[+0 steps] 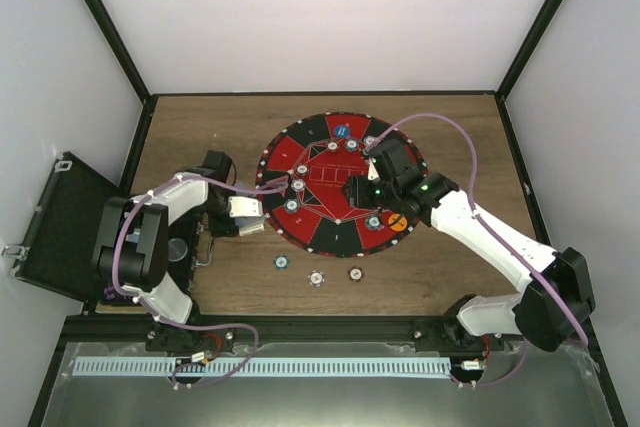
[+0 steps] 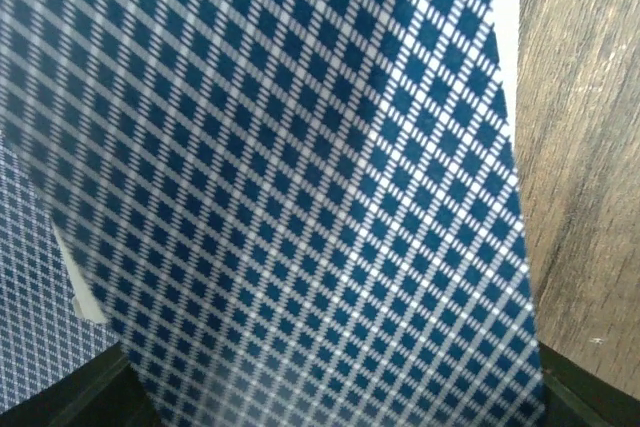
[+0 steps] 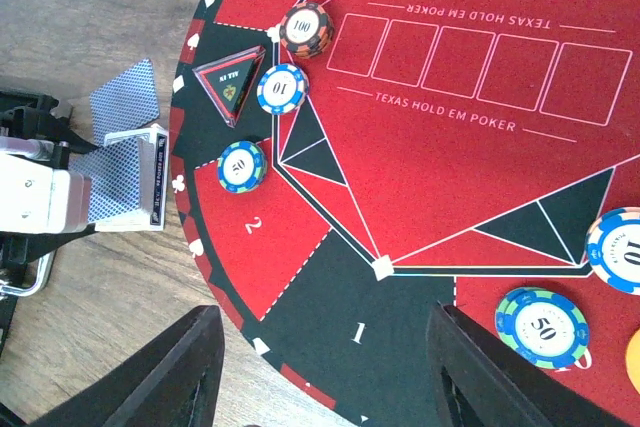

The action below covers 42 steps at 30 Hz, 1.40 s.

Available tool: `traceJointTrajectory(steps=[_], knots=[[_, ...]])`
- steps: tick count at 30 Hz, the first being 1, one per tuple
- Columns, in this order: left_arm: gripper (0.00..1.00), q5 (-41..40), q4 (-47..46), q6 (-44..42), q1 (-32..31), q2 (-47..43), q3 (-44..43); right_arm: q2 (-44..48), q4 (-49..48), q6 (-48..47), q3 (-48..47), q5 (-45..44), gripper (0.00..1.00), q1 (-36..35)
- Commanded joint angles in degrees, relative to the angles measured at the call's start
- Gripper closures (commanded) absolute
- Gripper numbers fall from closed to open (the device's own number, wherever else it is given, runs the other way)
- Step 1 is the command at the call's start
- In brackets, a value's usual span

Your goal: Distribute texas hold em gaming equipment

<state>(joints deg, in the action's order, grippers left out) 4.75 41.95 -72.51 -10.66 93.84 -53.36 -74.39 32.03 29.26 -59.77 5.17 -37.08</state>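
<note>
A round red and black poker mat (image 1: 330, 209) lies mid-table. My left gripper (image 1: 245, 215) is at its left edge, shut on a deck of blue-backed playing cards (image 3: 130, 182). One card back (image 2: 280, 187) fills the left wrist view. A loose card (image 3: 125, 97) lies on the wood beside the deck. My right gripper (image 3: 325, 367) is open and empty above mat sector 1. Striped chips sit on the mat: a 100 (image 3: 306, 30), a 10 (image 3: 279, 89) and two 50s (image 3: 242, 166), (image 3: 542, 326). A blue disc (image 1: 341, 131) and an orange disc (image 1: 397, 222) lie on the mat.
Three chips (image 1: 282, 263), (image 1: 316, 277), (image 1: 355, 273) lie on the wood in front of the mat. A black triangular marker (image 3: 232, 82) sits on the mat's left side. An open black case (image 1: 55, 227) stands at the far left. White walls enclose the table.
</note>
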Motion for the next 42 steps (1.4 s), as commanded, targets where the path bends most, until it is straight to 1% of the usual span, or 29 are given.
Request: traceJointTrajectory(steps=[1, 13, 19, 21, 23, 27, 35, 40, 42], knots=[[0.28, 0.35, -0.25, -1.14, -0.5, 1.36, -0.94, 1.56, 0.64, 0.26, 0.27, 0.44, 0.43, -0.71], [0.42, -0.05, -0.45, -1.14, -0.51, 0.9, -0.47, 1.7, 0.68, 0.53, 0.17, 0.6, 0.46, -1.14], [0.41, -0.14, -1.16, -0.47, -0.59, 0.97, -0.16, 1.78, 0.61, 0.64, 0.39, 0.69, 0.48, -1.24], [0.43, -0.26, -1.34, -0.2, -0.59, 1.15, -0.16, 1.87, 0.53, 0.63, 0.56, 0.66, 0.49, -1.33], [0.48, -0.44, -1.41, -0.07, -0.59, 1.2, -0.08, 1.91, 0.54, 0.71, 0.69, 0.71, 0.49, -1.33], [0.67, -0.18, -1.76, 0.12, -0.59, 0.83, -0.01, 2.09, 0.3, 0.76, 0.87, 0.87, 0.5, -1.41], [0.82, -0.45, -1.61, 0.14, -0.51, -0.72, 0.4, 2.11, 0.08, 0.63, 1.06, 0.98, 0.5, -1.42], [0.95, 0.22, -0.03, 0.28, -0.51, -2.52, -0.77, 1.89, -0.5, 0.63, 1.3, 1.3, 0.5, -1.41], [0.96, 1.18, 1.33, 0.48, -0.51, -3.46, -1.39, 1.79, -0.53, 0.71, 1.39, 1.33, 0.5, -1.39]])
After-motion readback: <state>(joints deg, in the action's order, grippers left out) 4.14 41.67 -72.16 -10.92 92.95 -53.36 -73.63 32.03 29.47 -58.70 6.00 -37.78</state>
